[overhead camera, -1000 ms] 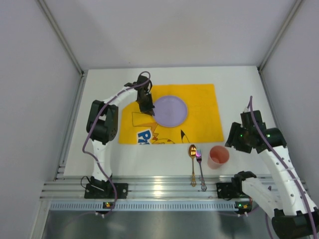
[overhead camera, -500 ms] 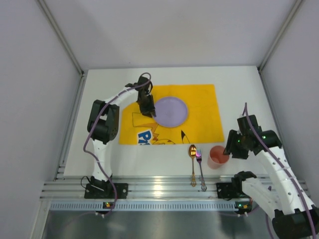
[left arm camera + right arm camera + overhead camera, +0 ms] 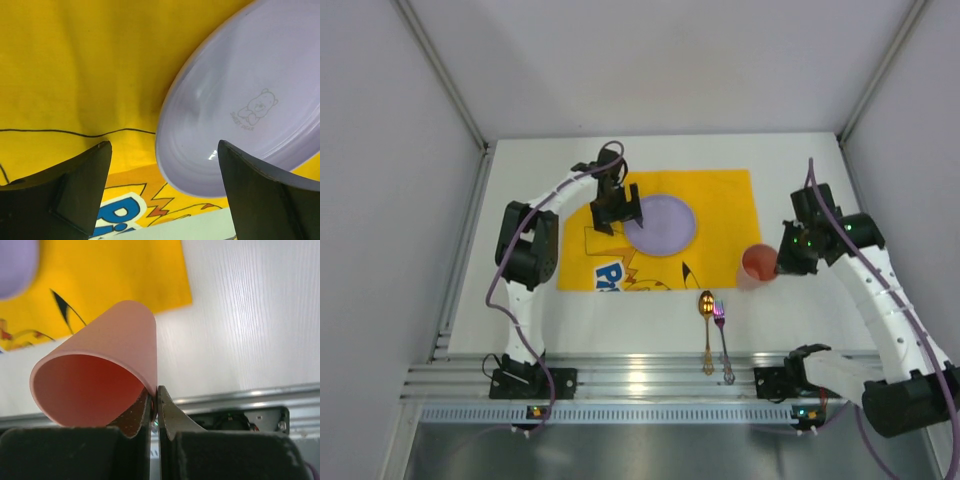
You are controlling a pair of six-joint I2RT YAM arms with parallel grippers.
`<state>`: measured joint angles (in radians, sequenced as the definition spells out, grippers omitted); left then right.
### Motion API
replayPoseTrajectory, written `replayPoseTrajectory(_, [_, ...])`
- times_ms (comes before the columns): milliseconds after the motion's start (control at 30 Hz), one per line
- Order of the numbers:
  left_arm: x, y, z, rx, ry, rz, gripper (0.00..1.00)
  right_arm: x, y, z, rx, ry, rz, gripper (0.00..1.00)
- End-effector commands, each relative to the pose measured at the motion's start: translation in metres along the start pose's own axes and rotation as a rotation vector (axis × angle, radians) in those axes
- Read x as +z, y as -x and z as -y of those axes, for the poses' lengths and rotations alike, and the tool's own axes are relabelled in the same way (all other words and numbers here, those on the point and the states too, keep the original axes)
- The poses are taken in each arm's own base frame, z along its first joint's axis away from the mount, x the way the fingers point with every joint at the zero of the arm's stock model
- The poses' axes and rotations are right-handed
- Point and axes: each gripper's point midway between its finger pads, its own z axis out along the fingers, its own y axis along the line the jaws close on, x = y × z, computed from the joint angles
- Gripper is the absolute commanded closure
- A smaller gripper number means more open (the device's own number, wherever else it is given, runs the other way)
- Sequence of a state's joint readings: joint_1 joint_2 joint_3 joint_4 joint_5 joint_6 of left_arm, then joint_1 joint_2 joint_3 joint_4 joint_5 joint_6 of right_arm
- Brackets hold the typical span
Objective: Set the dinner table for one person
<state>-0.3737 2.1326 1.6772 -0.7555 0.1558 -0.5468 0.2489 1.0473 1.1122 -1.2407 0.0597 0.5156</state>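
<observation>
The right gripper pinched the rim of a pink cup between its two dark fingers, one inside the wall and one outside. The cup's open mouth faced the camera. Behind it lay the white dinner table. A yellow mat filled the upper left, a purple plate showed at the corner, and an aluminium rail ran below.

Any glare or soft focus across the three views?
Top external: even light, sharp; glare streak on the front aluminium rail. Left wrist: dark fingers soft-edged, purple plate crisp with small highlights near its rim. Right wrist: pink cup fills the foreground, slightly soft; table behind blurred.
</observation>
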Motion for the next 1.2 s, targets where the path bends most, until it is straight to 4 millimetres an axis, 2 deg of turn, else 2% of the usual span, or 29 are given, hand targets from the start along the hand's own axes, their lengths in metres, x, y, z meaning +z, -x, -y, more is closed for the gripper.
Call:
replayPoseTrajectory(0, [-0.048, 0.028, 0.016, 0.038, -0.030, 0.105, 0.08, -0.030, 0.074, -0.027, -0.046, 0.027, 0.179, 1.00])
replayPoseTrajectory(33, [-0.057, 0.030, 0.022, 0.048, -0.051, 0.115, 0.08, -0.031, 0.099, -0.038, -0.058, 0.031, 0.214, 1.00])
replayPoseTrajectory(100, [-0.064, 0.030, 0.024, 0.076, -0.062, 0.118, 0.09, -0.027, 0.123, -0.049, -0.075, 0.029, 0.235, 1.00])
replayPoseTrajectory(133, [-0.070, 0.028, 0.027, 0.100, -0.066, 0.128, 0.09, -0.018, 0.146, -0.059, -0.090, 0.014, 0.247, 1.00])
replayPoseTrajectory(200, [-0.072, 0.024, 0.027, 0.140, -0.056, 0.127, 0.11, -0.006, 0.170, -0.067, -0.100, -0.008, 0.260, 1.00])
replayPoseTrajectory(233, [-0.074, 0.021, 0.025, 0.150, -0.053, 0.122, 0.11, 0.009, 0.191, -0.076, -0.099, -0.016, 0.259, 1.00])
replayPoseTrajectory(300, [-0.075, 0.016, 0.022, 0.166, -0.044, 0.111, 0.11, 0.026, 0.211, -0.085, -0.094, -0.017, 0.255, 1.00])
replayPoseTrajectory(333, [-0.077, 0.013, 0.020, 0.169, -0.044, 0.106, 0.12, 0.044, 0.226, -0.092, -0.090, -0.024, 0.248, 1.00])
replayPoseTrajectory(533, [-0.089, -0.004, 0.023, 0.186, -0.085, 0.092, 0.12, 0.112, 0.281, -0.111, -0.030, -0.021, 0.233, 1.00])
replayPoseTrajectory(633, [-0.094, -0.012, 0.021, 0.179, -0.088, 0.093, 0.13, 0.132, 0.294, -0.116, 0.010, 0.006, 0.222, 1.00])
replayPoseTrajectory(733, [-0.097, -0.019, 0.018, 0.167, -0.093, 0.090, 0.13, 0.144, 0.293, -0.114, 0.022, 0.005, 0.197, 1.00])
replayPoseTrajectory(767, [-0.097, -0.021, 0.019, 0.164, -0.098, 0.090, 0.13, 0.147, 0.291, -0.113, 0.022, 0.005, 0.190, 0.96])
replayPoseTrajectory(800, [-0.099, -0.024, 0.020, 0.171, -0.100, 0.090, 0.13, 0.149, 0.288, -0.113, 0.021, 0.006, 0.178, 0.87])
replayPoseTrajectory(833, [-0.098, -0.028, 0.019, 0.180, -0.094, 0.084, 0.13, 0.151, 0.284, -0.110, 0.024, 0.000, 0.165, 0.60])
replayPoseTrajectory(867, [-0.098, -0.030, 0.019, 0.189, -0.090, 0.083, 0.13, 0.152, 0.283, -0.109, 0.021, 0.000, 0.162, 0.46])
replayPoseTrajectory(900, [-0.098, -0.036, 0.024, 0.217, -0.092, 0.076, 0.13, 0.148, 0.283, -0.110, 0.018, 0.006, 0.167, 0.26])
replayPoseTrajectory(1000, [-0.097, -0.048, 0.035, 0.275, -0.098, 0.060, 0.13, 0.137, 0.286, -0.112, 0.013, 0.022, 0.186, 0.10])
replayPoseTrajectory(1033, [-0.098, -0.052, 0.040, 0.291, -0.108, 0.055, 0.13, 0.126, 0.290, -0.115, 0.011, 0.038, 0.211, 0.05])
replayPoseTrajectory(1067, [-0.098, -0.055, 0.043, 0.304, -0.113, 0.051, 0.13, 0.118, 0.293, -0.116, 0.013, 0.052, 0.228, 0.04])
replayPoseTrajectory(1100, [-0.098, -0.061, 0.052, 0.329, -0.128, 0.046, 0.13, 0.097, 0.300, -0.121, 0.013, 0.082, 0.271, 0.01])
replayPoseTrajectory(1167, [-0.098, -0.071, 0.063, 0.362, -0.152, 0.033, 0.14, 0.073, 0.307, -0.124, 0.018, 0.110, 0.319, 0.00])
